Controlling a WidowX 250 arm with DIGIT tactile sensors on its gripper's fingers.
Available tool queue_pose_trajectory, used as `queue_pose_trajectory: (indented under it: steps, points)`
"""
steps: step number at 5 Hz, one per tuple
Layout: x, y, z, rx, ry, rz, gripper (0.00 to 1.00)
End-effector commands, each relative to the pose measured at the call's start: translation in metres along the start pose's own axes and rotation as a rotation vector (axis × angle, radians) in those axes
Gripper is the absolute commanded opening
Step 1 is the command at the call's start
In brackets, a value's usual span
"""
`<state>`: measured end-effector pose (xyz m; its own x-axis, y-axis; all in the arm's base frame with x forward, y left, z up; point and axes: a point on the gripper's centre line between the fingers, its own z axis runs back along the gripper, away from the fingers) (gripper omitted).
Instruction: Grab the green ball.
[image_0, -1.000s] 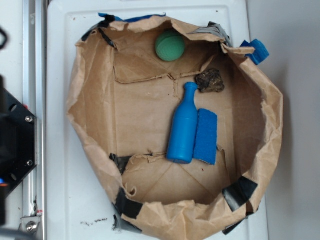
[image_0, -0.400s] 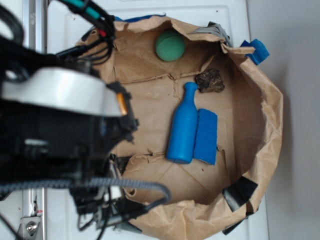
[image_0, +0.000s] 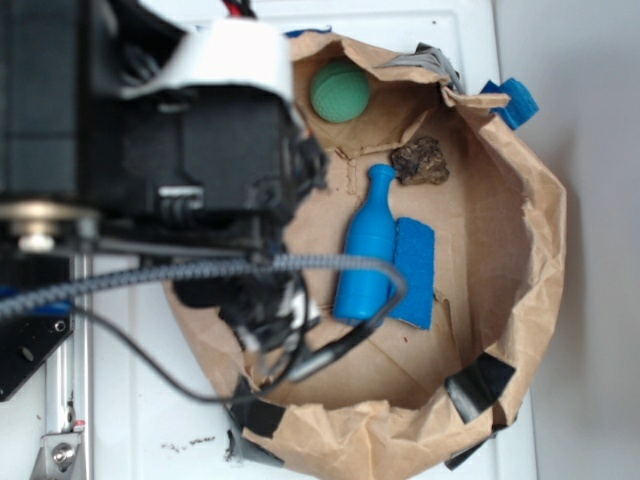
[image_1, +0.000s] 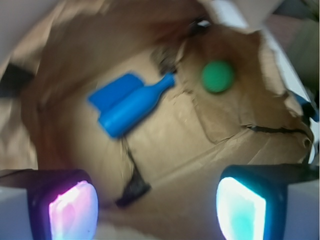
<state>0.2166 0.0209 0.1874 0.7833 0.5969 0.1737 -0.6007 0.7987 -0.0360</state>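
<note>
The end effector (image_1: 157, 207) hung with fingers spread, empty; it needed centring over the green ball (image_0: 341, 92), avoiding the blue bottle (image_0: 366, 250).

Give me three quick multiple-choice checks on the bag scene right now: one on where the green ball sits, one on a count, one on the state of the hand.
1. Where does the green ball lie?
A. Inside the paper bag, near its rim beyond the blue bottle's neck
B. On the white surface outside the bag
C. On top of the blue pad

2. How many blue bottles are in the bag?
A. None
B. One
C. Three

3. What is the state of the hand?
A. Shut on the ball
B. Shut on the bottle
C. Open, holding nothing

Answers:
1 A: both views show the ball on the brown paper, past the neck of the blue bottle.
2 B: a single bottle lies beside the blue pad.
3 C: the wrist view shows the two fingers wide apart with only bag floor between them.
</note>
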Motion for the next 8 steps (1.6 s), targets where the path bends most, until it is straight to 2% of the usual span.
queue_pose_trajectory:
  steps: [1, 2, 3, 4, 5, 8]
  points:
    - [0.008, 0.007, 0.008, -0.013, -0.033, 0.038, 1.00]
    - [0.008, 0.007, 0.008, -0.013, -0.033, 0.038, 1.00]
    - [0.009, 0.001, -0.010, 0.015, -0.139, 0.284, 1.00]
    - [0.018, -0.005, -0.028, 0.057, -0.155, 0.432, 1.00]
    - [0.025, -0.007, -0.036, 0.172, -0.144, 0.544, 1.00]
    - [0.025, -0.007, -0.036, 0.172, -0.144, 0.544, 1.00]
